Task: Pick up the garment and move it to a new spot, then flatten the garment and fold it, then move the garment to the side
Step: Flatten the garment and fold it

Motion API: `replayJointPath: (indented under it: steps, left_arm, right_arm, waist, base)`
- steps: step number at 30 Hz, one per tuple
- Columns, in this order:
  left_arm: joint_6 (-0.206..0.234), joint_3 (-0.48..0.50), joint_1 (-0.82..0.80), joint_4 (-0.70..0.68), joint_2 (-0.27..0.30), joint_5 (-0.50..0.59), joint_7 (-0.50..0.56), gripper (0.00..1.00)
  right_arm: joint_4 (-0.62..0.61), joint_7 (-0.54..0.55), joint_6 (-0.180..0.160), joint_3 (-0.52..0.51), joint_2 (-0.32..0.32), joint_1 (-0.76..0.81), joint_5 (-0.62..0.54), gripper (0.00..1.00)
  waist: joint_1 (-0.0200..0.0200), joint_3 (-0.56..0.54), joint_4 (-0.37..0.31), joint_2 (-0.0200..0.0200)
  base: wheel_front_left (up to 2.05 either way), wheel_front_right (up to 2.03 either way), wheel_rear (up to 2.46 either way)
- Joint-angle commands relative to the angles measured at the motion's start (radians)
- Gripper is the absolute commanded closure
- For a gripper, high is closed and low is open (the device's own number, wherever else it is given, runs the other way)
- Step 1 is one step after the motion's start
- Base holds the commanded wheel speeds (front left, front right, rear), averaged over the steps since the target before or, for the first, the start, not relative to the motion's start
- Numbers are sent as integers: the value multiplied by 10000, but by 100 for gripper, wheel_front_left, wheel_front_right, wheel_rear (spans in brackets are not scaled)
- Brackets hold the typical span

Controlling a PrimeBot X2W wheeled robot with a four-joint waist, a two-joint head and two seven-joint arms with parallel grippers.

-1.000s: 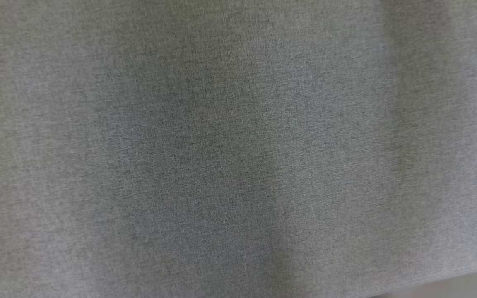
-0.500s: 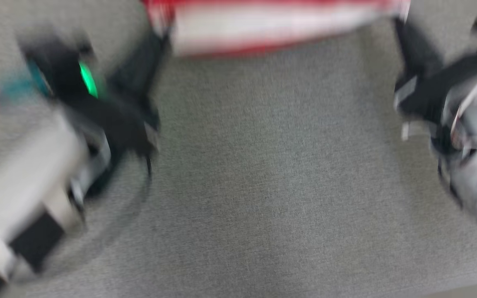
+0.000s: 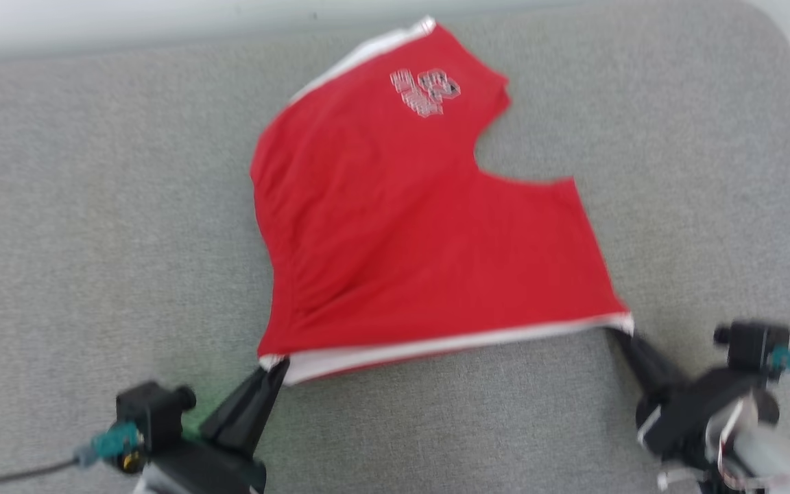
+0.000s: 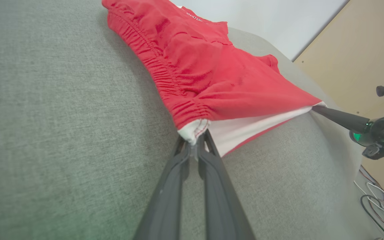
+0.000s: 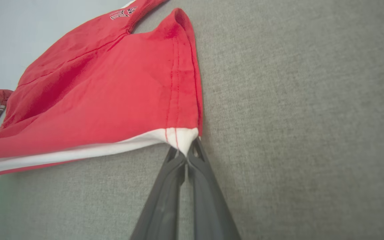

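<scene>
here we pinch the red garment (image 3: 422, 226) by its white-banded edge: our left gripper (image 3: 275, 367) is clamped on one corner, our right gripper (image 3: 621, 334) on the other, the band stretched between them. the garment lies spread on the grey cushion (image 3: 93, 206). off the cushion's side, cables (image 4: 375, 205) lie near a tan panel (image 4: 362, 50).

Bright, even light; head view motion-blurred, wrist views sharp, edges bowed
</scene>
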Motion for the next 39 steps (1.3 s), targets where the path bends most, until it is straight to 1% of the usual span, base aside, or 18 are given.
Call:
replayJointPath:
  steps: [1,5,7,9,12,16,18,20,22,26,29,31,32,35,39]
  left_arm:
    - [57,180,360,57,-49,179,-32,100]
    - [123,1048,1428,-160,-329,629,-32,100]
    - [110,1346,1978,-230,-262,940,-32,100]
    - [191,1696,2398,-407,-176,1192,-34,100]
    - [287,2213,3042,-677,0,1464,-33,100]
    - [323,2486,3525,-968,-60,1803,-33,100]
    - [286,2446,3580,-1057,-227,1954,-33,100]
    - [178,2396,3453,-1192,-405,2207,-33,100]
    - [90,2416,3269,-1328,-633,2364,-33,100]
    - [-85,2449,2754,-1506,-882,2833,-33,100]
    - [-200,2529,2112,-1480,-939,3031,-33,100]
    - [-276,2674,1649,-1376,-1075,2827,-33,100]
    - [-276,2674,1649,-1376,-1075,2827,-33,100]
    - [-329,2790,788,-949,-1014,2812,-33,100]
    - [-333,2366,-588,-16,-1022,2399,49,100]
  right_arm:
    - [-109,20,-22,-95,-11,339,57,100]
    - [-675,251,-22,-371,116,1486,43,100]
    - [-1019,395,-22,-563,191,2055,72,100]
    - [-1399,586,-22,-716,259,2574,-27,100]
    - [-1975,855,-24,-1205,386,3311,-92,100]
    - [-2913,1379,-24,-1942,624,4058,-278,100]
    - [-3369,1615,-24,-2422,870,4216,-216,100]
    - [-3691,1805,-24,-2997,884,4199,-505,100]
    - [-3977,2078,-24,-3484,993,4010,-773,100]
    - [-4345,2808,-24,-4210,1127,3236,-1535,100]
    - [-4247,3386,-24,-4583,1277,2331,-1965,100]
    - [-4068,3743,-22,-4645,1401,1599,-2221,100]
    - [-4068,3743,-22,-4645,1401,1599,-2221,100]
    - [-3547,4165,-24,-4583,1498,410,-2532,100]
    - [-2273,4553,-24,-4207,1706,-1356,-2897,100]
  waist:
    - [4,-357,120,3]
    - [4,-646,115,3]
    - [4,-784,149,3]
    - [4,-885,195,3]
    - [4,-994,266,3]
    - [4,-1040,373,3]
    - [4,-1057,406,3]
    - [4,-1095,464,3]
    - [4,-1129,522,3]
    - [4,-1128,625,3]
    - [4,-1021,760,3]
    - [4,-894,856,3]
    - [4,-894,856,3]
    - [4,-593,999,3]
    - [4,-118,1103,3]
  base:
    - [0,0,0]
    - [0,0,0]
    - [0,0,0]
    - [0,0,0]
    - [0,0,0]
    - [0,0,0]
    - [0,0,0]
    - [0,0,0]
    - [0,0,0]
    - [0,0,0]
    - [0,0,0]
    - [0,0,0]
    - [0,0,0]
    - [0,0,0]
    - [0,0,0]
